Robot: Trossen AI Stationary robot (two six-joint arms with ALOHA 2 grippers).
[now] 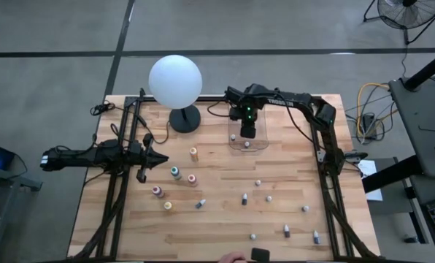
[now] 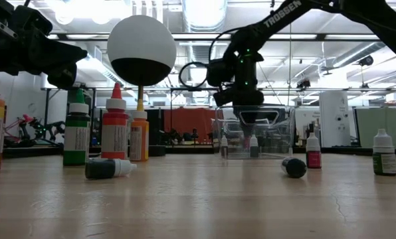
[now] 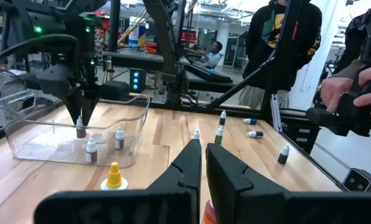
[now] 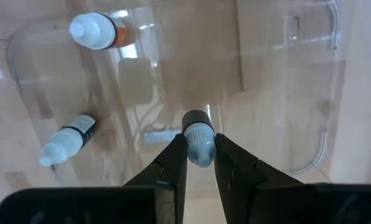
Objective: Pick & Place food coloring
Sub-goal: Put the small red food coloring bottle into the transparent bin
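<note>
Two dark arms work over the pale wooden slatted table [image 1: 225, 219]. On it, going down in size, stand a white globe lamp on a black foot [image 1: 175, 80], a clear plastic bin [image 1: 261, 140], and many tiny dropper bottles of food coloring. The larger coloured-bodied ones [image 1: 175, 173] cluster left of centre, with a red bottle [image 2: 115, 126] and a green one [image 2: 76, 133] standing upright among them; the small dark-and-white ones [image 1: 286, 231] lie scattered toward the near right edge.

The right gripper [image 4: 199, 163] hangs inside the bin, its fingers pinching a small dark bottle with a pale cap [image 4: 198, 134] by the neck, the bottle pointing down toward the bin floor. Two other small bottles [image 3: 91, 149] are already in the bin, near the held one but apart from it.

The left gripper [image 3: 201, 163] waits above the table's left side, its fingers pressed together on nothing.

The step in hand appears to be the release. Doing it well likely means lowering until the bottle's base is almost on the floor, keeping clear of the two neighbours and the bin wall, then spreading the fingers only slightly and lifting straight up so the bottle is not dragged or tipped.
</note>
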